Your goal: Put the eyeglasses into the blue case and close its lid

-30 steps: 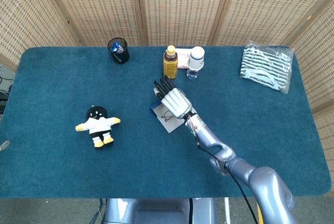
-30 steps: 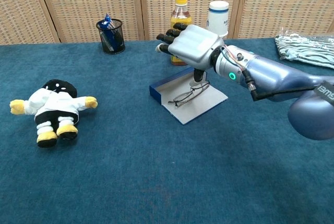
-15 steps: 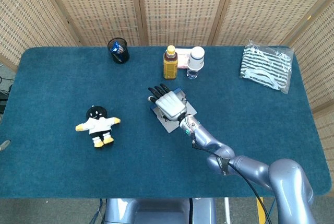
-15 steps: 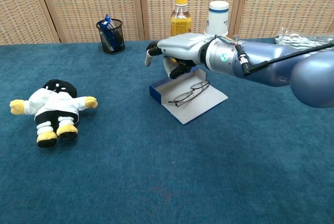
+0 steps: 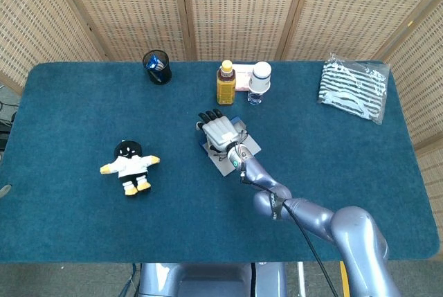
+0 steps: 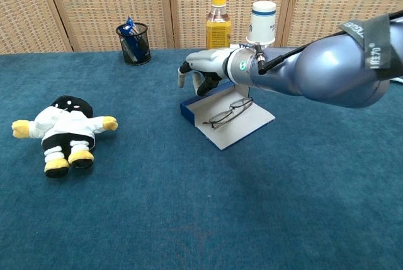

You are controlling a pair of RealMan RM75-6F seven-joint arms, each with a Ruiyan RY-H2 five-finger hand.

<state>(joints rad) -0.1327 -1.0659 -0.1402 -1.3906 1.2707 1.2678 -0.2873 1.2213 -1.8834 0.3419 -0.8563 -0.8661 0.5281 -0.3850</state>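
head view: right hand (image 5: pixel 218 131) over blue case (image 5: pixel 228 150) near tabletop (image 5: pixel 83 214) centre, fingers partly curled, holding nothing | chest view: eyeglasses (image 6: pixel 228 112) lie on open case's pale inner panel; right hand (image 6: pixel 203 68) hovers palm-down above case's far edge, fingers curled downward, not touching glasses | left hand unseen

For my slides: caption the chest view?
Right hand hovers over the open blue case holding thin-framed eyeglasses, lid not yet closed.
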